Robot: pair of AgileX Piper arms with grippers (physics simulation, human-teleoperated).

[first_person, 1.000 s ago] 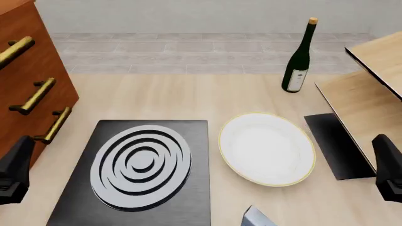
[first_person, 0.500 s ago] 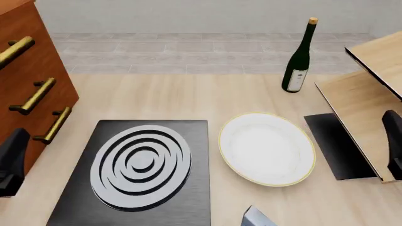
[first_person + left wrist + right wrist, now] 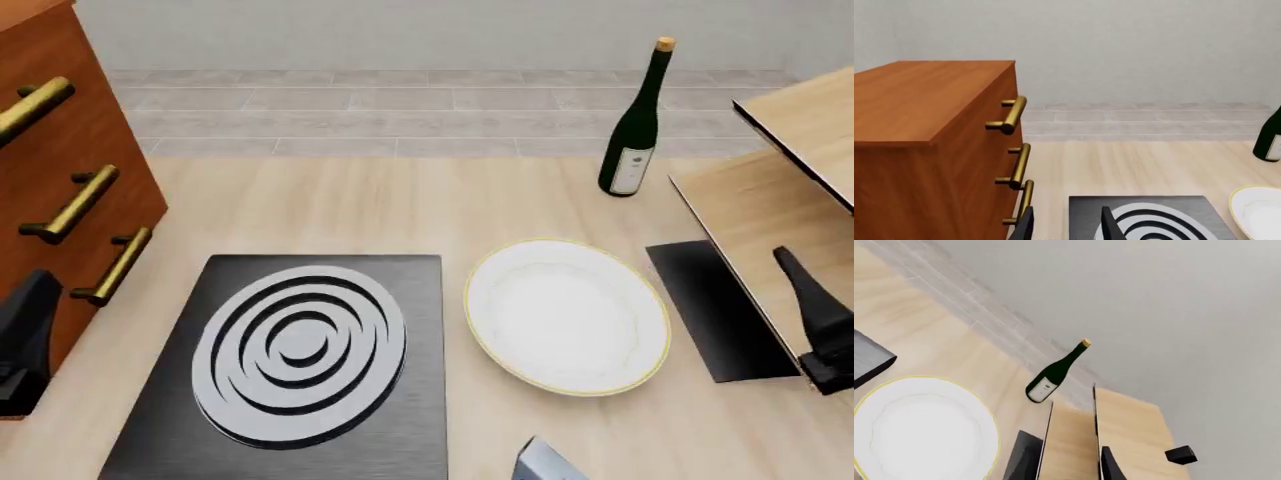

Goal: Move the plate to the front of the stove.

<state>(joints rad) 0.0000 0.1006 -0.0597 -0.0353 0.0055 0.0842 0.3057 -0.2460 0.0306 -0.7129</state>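
The plate (image 3: 567, 316) sits flat on the pale wooden table (image 3: 400, 210), just beside the right edge of the stove (image 3: 287, 370) and apart from it by a thin strip of tabletop. Nothing touches it. As I read it, the job has barely begun: the plate has yet to be gripped, lifted or slid, and the whole carry to the stove's front edge is left to do.

The right gripper (image 3: 817, 330) hangs at the right edge of the front view, over the wooden shelf unit (image 3: 774, 200) and well clear of the plate's rim. In its own wrist view two dark fingers (image 3: 1022, 460) show with a moderate gap between them and nothing in it, so it looks parted and empty. The left gripper (image 3: 24, 345) waits low at the far left beside the orange-brown drawer cabinet (image 3: 54, 180) with brass handles; its wrist view likewise shows two fingertips (image 3: 1109, 229) spread apart, holding nothing.

A dark green wine bottle (image 3: 635, 125) stands upright behind the plate, near the table's far edge. It carries a pale label, but the printing is too small to read. A plain black flat rectangle (image 3: 714, 305) lies to the right of the plate. I can make out no brand or writing on anything else
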